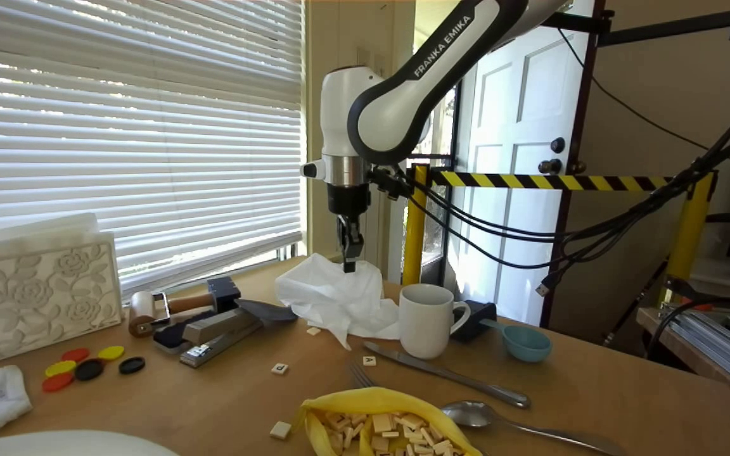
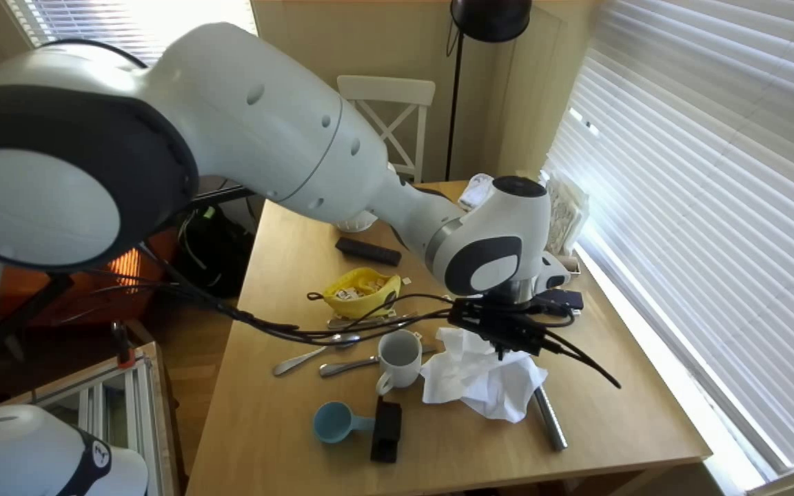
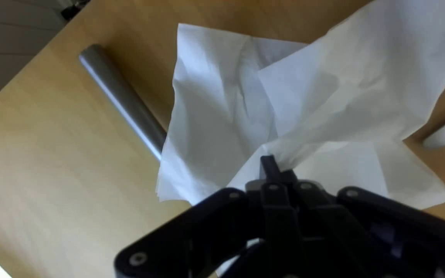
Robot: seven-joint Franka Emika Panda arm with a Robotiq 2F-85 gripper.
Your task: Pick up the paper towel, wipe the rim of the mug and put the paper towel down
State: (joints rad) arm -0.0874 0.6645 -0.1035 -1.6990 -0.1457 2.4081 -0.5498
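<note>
Mug [image 2: 400,362] stands just beside your towel [image 3: 214,108]; metal rod [image 3: 118,96] partly hidden by it, knife [image 1: 447,376] near mug. Your arm [image 1: 387,117] points the gripper [image 3: 278,168] straight down, jaws together, towel pinched, lower folds on table [image 2: 266,427].

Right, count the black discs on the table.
2. One black disc lies nearest the stapler; a second black disc sits among red discs and yellow discs. More could be hidden underneath.

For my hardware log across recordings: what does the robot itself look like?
A glossy white arm of rounded segments, trimmed in black and lettered FRANKA EMIKA; a cylindrical silver metal collar; a slim black pincer of jointed links with round screws; and several thin, flexible black cables looping off.
</note>
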